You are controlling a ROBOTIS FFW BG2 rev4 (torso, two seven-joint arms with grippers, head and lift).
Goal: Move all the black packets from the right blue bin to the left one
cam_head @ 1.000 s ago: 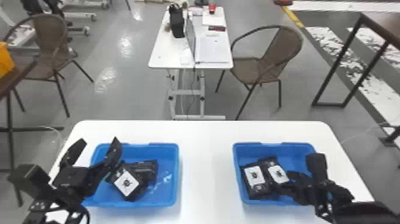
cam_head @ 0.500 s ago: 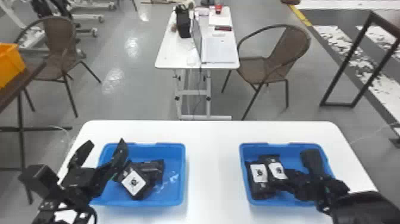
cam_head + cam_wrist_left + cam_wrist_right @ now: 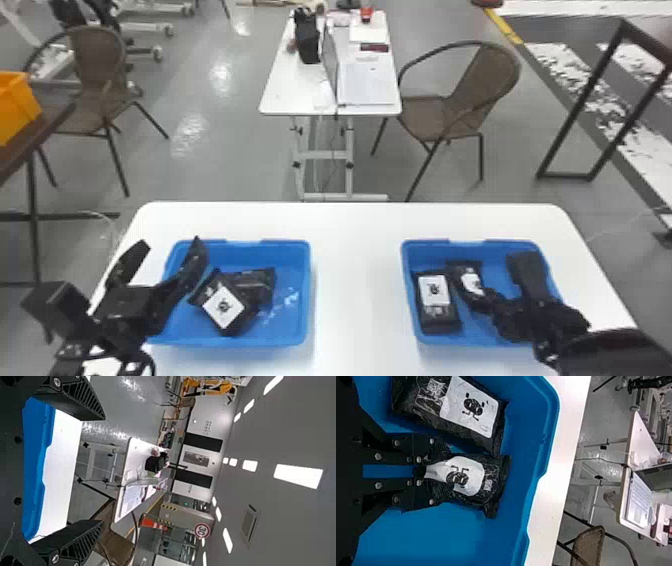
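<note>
Since the earlier frames, the right pincer (image 3: 433, 471) has drawn one black packet (image 3: 469, 281) away from its neighbour (image 3: 436, 302), and we now see a narrow gap between them in the head view. Both are inside the right blue bin (image 3: 517, 243), on a white surface (image 3: 357, 280).

The right pincer is narrow, squeezed on one end of the black packet; the opposite end sticks out free, its white label (image 3: 472, 475) creased near the grip. The left pincer (image 3: 171, 243) is wide and empty, by the outer side of the left blue bin (image 3: 287, 244), where a labelled packet (image 3: 223, 306) leans against more black packaging (image 3: 260, 284).

We judge the packets soft and fairly light, unlikely to break, though the shiny film may slip. Held by one end, this one could sag or swing as it lifts, so we would carry it slowly. For its neighbour, we would pinch across the narrow width, around mid-length, where the weight should balance better.
</note>
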